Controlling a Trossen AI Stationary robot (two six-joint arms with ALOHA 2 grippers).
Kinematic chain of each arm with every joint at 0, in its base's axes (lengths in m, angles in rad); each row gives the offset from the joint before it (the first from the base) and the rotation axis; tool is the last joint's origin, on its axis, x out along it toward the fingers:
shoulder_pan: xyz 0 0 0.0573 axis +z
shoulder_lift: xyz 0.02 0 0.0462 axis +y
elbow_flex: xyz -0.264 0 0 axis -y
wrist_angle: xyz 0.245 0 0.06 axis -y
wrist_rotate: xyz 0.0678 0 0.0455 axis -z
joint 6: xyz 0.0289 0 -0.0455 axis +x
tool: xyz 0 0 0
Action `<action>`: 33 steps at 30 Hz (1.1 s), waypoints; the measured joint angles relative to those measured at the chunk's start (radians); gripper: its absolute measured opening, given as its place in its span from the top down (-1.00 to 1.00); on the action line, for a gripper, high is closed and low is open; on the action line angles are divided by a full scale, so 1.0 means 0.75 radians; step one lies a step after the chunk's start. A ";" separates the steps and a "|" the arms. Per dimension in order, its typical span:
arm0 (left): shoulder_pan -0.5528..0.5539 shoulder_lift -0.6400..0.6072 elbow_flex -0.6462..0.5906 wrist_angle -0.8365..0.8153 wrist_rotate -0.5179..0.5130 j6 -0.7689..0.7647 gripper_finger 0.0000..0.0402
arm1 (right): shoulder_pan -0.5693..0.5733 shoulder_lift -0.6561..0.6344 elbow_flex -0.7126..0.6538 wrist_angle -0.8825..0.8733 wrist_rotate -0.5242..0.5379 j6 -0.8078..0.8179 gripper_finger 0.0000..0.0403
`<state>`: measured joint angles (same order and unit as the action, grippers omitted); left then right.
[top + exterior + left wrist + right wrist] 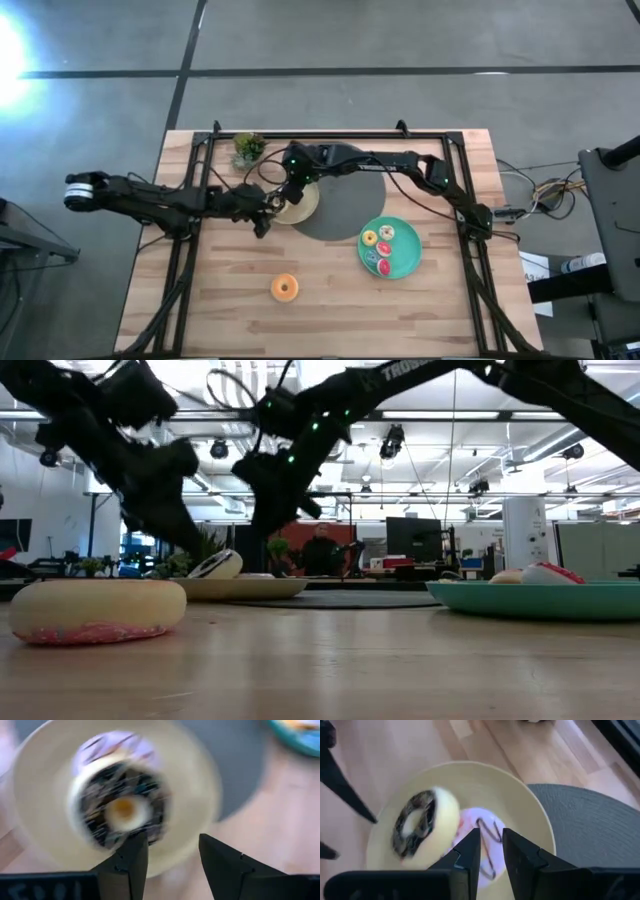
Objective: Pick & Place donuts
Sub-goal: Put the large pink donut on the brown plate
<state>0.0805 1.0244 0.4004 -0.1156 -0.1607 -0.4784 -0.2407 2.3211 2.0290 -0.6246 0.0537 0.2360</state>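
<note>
My left gripper (268,212) hovers at the cream plate's (306,204) left edge, jaws parted and empty. On that plate a chocolate donut (422,822) stands tilted on its rim against a pink-frosted one (482,827). My right gripper (490,852) hangs right over them, jaws narrowed, holding nothing I can see. I judge the job about half done: one donut (285,287) lies alone near me, several (380,250) already sit on the teal plate (408,262) right. The grey disc (345,210) and far plant (248,148) aren't in the way; the two arms crowd each other.
</note>
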 joint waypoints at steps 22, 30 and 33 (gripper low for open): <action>-0.512 -0.158 0.018 -0.077 0.108 -0.391 0.26 | 0.456 -0.513 -0.661 0.121 -0.176 -0.800 0.19; -0.513 -0.339 0.019 0.021 0.010 -0.572 0.26 | 0.528 -0.513 -0.664 0.254 -0.101 -0.945 0.02; -0.513 -0.413 0.030 0.049 -0.119 -0.571 0.26 | 0.565 -0.501 -0.664 0.325 -0.112 -0.939 0.00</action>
<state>-0.3042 0.7147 0.4229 -0.0792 -0.2496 -0.9063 0.1829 1.9454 1.5311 -0.3806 -0.0305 -0.4682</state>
